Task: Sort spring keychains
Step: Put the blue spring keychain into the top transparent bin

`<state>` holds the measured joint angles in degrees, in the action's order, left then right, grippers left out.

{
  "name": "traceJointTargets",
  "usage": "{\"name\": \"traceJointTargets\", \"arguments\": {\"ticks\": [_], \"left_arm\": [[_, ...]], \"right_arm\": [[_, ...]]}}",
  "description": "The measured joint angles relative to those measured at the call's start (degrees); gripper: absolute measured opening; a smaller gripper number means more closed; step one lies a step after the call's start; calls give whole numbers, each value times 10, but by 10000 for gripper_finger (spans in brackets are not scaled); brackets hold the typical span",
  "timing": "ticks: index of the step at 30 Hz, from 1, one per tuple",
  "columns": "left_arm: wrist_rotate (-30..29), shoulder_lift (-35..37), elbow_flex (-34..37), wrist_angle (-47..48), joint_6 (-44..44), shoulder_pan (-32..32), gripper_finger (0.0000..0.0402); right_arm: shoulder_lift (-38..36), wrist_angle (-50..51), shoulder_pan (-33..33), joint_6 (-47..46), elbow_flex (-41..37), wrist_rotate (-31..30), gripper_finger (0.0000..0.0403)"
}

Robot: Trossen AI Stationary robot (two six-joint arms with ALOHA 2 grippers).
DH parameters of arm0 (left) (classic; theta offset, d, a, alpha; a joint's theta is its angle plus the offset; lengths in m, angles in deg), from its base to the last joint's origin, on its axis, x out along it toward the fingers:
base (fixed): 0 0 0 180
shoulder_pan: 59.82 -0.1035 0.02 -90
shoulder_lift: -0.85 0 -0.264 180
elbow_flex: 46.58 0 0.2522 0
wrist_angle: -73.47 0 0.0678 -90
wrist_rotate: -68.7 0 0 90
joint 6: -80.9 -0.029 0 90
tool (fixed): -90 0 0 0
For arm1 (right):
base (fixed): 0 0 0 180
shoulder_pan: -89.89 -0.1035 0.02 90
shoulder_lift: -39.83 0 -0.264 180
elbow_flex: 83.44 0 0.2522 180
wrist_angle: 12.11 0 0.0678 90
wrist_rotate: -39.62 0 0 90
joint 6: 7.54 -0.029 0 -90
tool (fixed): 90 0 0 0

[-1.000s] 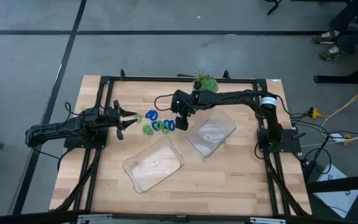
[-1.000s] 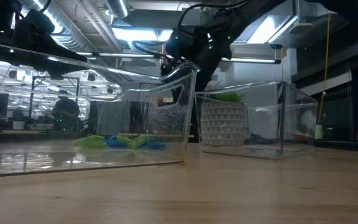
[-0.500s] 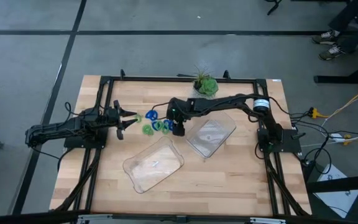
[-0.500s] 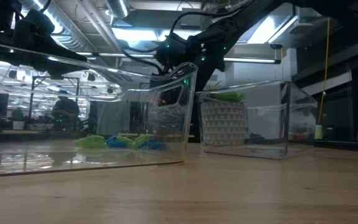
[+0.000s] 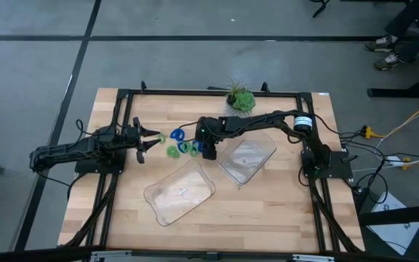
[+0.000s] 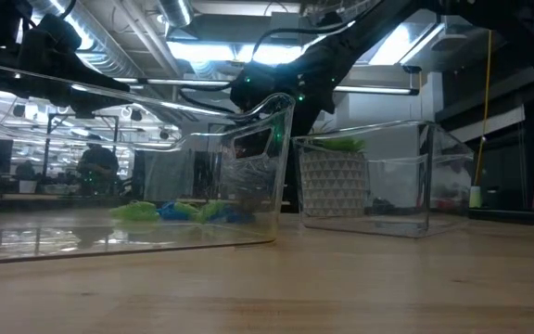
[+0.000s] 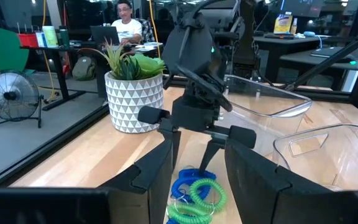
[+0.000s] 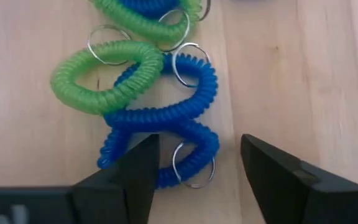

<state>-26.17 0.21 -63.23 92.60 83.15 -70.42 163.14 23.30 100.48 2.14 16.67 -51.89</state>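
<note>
The spring keychains (image 5: pixel 182 145), blue and green coils with metal rings, lie in a loose pile on the wooden table between the two arms. My right gripper (image 5: pixel 206 151) slants down over the pile's right end, open. In the right wrist view its fingers (image 8: pixel 135 168) stand on either side of the end of a blue keychain (image 8: pixel 166 127), which lies beside a green keychain (image 8: pixel 98 78). My left gripper (image 5: pixel 151 140) waits level and open just left of the pile, with the keychains (image 7: pixel 194 193) ahead of its fingers.
Two clear trays lie on the table, one (image 5: pixel 180 191) near the front centre and one (image 5: pixel 247 159) right of the pile, under my right arm. A potted plant (image 5: pixel 240 98) stands at the far edge. A black frame (image 5: pixel 122 93) runs around the table.
My right gripper has sunk toward the keychain pile, shifting a little toward the table's left and near edges, and has stayed open. The keychains have not moved.
</note>
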Motion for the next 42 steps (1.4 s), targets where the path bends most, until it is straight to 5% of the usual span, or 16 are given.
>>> {"name": "traceJointTargets", "arguments": {"ticks": [19,32,42], "left_arm": [[0,0,0,0,0,0,143],[0,0,0,0,0,0,143],[-1,-1,0,0,0,0,143]], "right_arm": [[-18,67,23,-1,-1,6,28],[-95,91,77,-46,10,97,26],[-109,168,95,-67,149,194,28]]}}
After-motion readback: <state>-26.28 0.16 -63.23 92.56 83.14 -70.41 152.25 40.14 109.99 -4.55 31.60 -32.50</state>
